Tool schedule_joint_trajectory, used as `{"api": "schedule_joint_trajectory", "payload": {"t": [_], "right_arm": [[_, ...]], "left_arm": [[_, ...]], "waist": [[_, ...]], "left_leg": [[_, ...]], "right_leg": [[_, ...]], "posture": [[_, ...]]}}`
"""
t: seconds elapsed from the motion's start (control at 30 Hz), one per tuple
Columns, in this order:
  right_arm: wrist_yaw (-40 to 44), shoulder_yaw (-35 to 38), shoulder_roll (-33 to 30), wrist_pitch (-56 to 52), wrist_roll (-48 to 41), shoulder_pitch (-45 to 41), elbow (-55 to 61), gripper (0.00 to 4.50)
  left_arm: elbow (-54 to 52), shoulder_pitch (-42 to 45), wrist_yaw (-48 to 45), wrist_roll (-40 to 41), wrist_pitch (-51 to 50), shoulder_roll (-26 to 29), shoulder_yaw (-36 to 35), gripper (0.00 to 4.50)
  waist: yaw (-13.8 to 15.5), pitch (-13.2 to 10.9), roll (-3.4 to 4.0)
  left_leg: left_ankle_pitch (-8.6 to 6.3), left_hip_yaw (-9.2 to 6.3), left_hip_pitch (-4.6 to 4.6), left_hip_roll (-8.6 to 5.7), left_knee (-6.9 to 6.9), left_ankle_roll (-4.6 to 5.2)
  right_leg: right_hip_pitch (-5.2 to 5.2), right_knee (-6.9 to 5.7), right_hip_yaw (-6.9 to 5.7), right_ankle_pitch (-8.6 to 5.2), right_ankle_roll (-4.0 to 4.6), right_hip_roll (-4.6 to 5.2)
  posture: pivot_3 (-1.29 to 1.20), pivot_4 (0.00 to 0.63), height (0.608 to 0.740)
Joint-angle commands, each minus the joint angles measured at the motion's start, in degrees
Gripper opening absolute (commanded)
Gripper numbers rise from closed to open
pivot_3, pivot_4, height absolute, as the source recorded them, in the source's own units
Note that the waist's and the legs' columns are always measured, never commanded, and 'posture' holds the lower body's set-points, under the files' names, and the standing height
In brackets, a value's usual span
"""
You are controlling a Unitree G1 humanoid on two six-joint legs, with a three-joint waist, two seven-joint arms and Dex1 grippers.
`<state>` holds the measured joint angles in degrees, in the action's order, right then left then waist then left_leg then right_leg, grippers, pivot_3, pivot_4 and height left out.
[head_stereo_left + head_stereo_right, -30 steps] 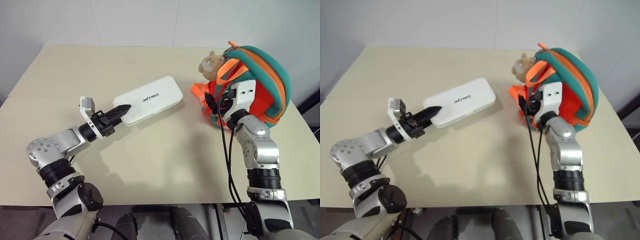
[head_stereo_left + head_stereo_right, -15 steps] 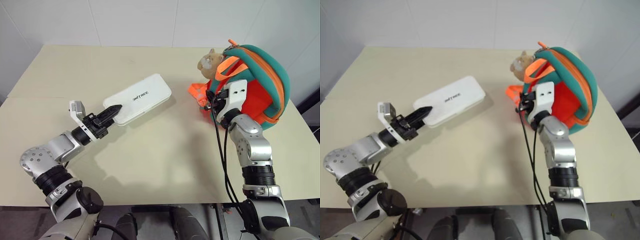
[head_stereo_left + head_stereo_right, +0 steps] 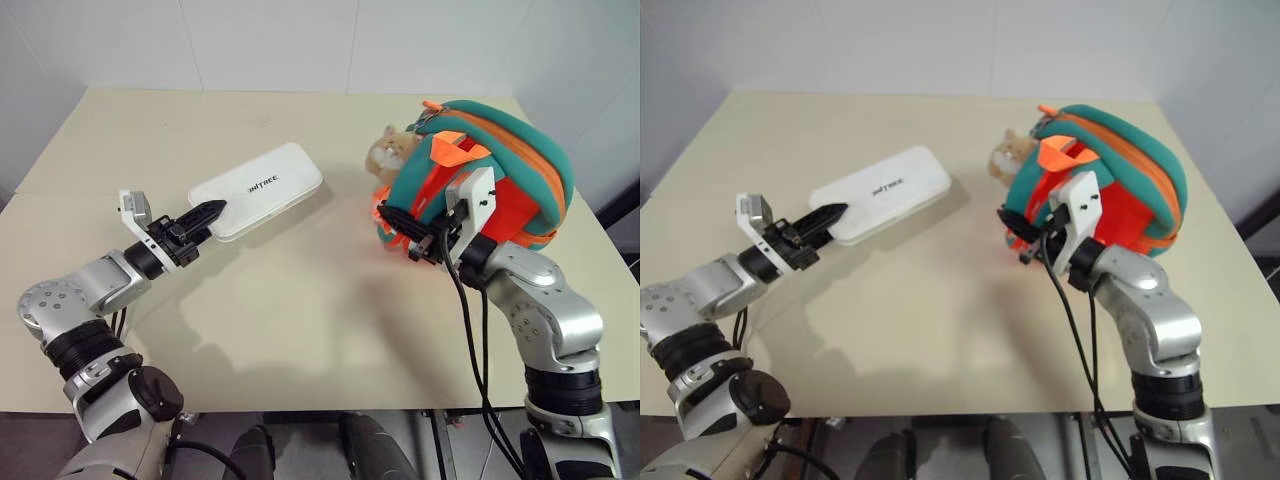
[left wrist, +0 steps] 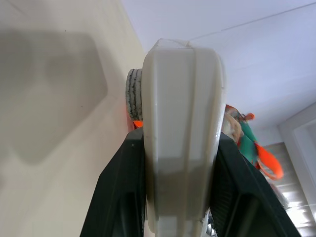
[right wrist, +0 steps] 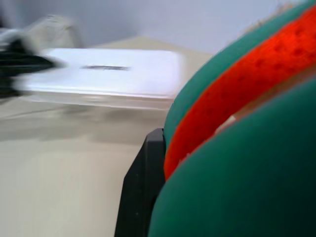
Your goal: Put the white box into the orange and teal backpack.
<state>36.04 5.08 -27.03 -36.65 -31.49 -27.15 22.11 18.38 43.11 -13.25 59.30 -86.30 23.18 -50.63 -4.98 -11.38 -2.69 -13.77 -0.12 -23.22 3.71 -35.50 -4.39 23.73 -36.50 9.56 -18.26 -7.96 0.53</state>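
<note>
Two grips are set, but nothing's packed yet. L gripper (image 3: 205,212) is clamped on the near-left end of the white box (image 3: 262,188), holding it off the table (image 3: 300,300), left of centre. R gripper (image 3: 400,222) is clenched on the teal edge of the orange and teal backpack (image 3: 500,150) at right, box & bag well apart. Left to do: get the opening spread, bring the box over, push it in.

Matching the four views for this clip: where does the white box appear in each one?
Left eye: white box left of centre, one end in the left gripper.
Right eye: box left of centre, same grip.
Left wrist: box seen end-on, central, between the jaws.
Right wrist: box across the upper left.
Shared landmark: the orange and teal backpack.
</note>
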Motion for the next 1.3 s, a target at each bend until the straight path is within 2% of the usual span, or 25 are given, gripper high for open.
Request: {"api": "schedule_joint_trajectory", "payload": {"t": [0.03, 0.33, 0.5, 0.6, 0.7, 0.87, 1.0, 1.3], "right_arm": [[3.96, 0.99, -2.68, -3.03, -7.08, 0.31, 7.33, 0.01], [10.22, 3.92, -12.24, -11.18, -23.69, 0.08, 15.59, 0.01], [14.45, 6.68, -19.23, -14.21, -35.29, -0.42, 18.56, 0.01], [18.89, 7.76, -23.88, -14.95, -39.33, 0.11, 18.97, 0.01], [23.5, 7.42, -27.63, -13.96, -38.02, 1.18, 18.12, 0.01], [32.43, 7.68, -32.63, -8.82, -29.34, 6.28, 14.87, 0.01], [33.38, 6.25, -31.35, -5.17, -25.36, 7.0, 12.74, 0.01], [32.16, 3.05, -26.95, -1.63, -20.64, 9.84, 10.49, 0.01]], "left_arm": [[1.54, 1.85, -3.01, 0.94, 2.28, 1.86, 2.16, 1.24], [6.71, 3.63, -7.58, 0.17, 5.6, 5.34, 8.14, 1.24], [9.04, 4.66, -12.54, -1.37, 6.14, 9.57, 13.09, 1.24], [10.04, 5.18, -16.03, -2.52, 6.66, 12.52, 16.18, 1.24], [9.32, 5.3, -19.76, -3.82, 7.75, 14.98, 19.41, 1.24], [4.4, 3.41, -28.29, -5.6, 11.34, 20.5, 23.8, 1.24], [0.17, 0.12, -35.49, -6.43, 16.69, 22.96, 25.36, 1.24], [-7.21, -7.41, -48.49, -9.47, 36.99, 23.8, 23.31, 1.24]], "waist": [[0.04, 0.0, 0.0], [0.17, 0.0, 0.0], [0.27, 0.0, 0.0], [0.27, 0.0, 0.0], [0.27, 0.0, 0.0], [0.42, -0.04, -0.06], [0.39, -0.03, -0.05], [0.76, -0.03, -0.05]], "left_leg": [[0.0, 0.0, 0.0, 0.0, 0.02, 0.0], [-0.01, -0.01, -0.04, 0.01, 0.25, 0.01], [-0.02, 0.0, -0.1, 0.01, 0.34, 0.03], [-0.04, 0.0, -0.14, 0.02, 0.35, 0.05], [-0.06, 0.02, -0.13, 0.02, 0.36, 0.07], [-0.06, 0.01, -0.18, 0.02, 0.32, 0.08], [-0.07, 0.06, -0.14, 0.03, 0.34, 0.1], [-0.07, 0.07, -0.12, 0.05, 0.26, 0.1]], "right_leg": [[0.0, 0.01, 0.0, 0.0, 0.0, 0.0], [0.03, 0.25, -0.02, -0.02, 0.04, 0.01], [0.06, 0.4, -0.03, -0.03, 0.04, 0.01], [0.06, 0.5, -0.04, -0.03, 0.04, 0.03], [0.06, 0.53, -0.05, -0.04, 0.05, 0.04], [0.09, 0.53, -0.09, -0.06, 0.07, 0.05], [0.09, 0.5, -0.08, -0.09, 0.12, 0.05], [0.07, 0.43, -0.08, -0.1, 0.15, 0.06]], "posture": [[0.0, 0.15, 0.74], [0.0, 0.15, 0.74], [0.0, 0.15, 0.74], [0.0, 0.15, 0.74], [0.0, 0.15, 0.74], [0.0, 0.15, 0.74], [0.0, 0.15, 0.74], [0.0, 0.15, 0.74]]}}
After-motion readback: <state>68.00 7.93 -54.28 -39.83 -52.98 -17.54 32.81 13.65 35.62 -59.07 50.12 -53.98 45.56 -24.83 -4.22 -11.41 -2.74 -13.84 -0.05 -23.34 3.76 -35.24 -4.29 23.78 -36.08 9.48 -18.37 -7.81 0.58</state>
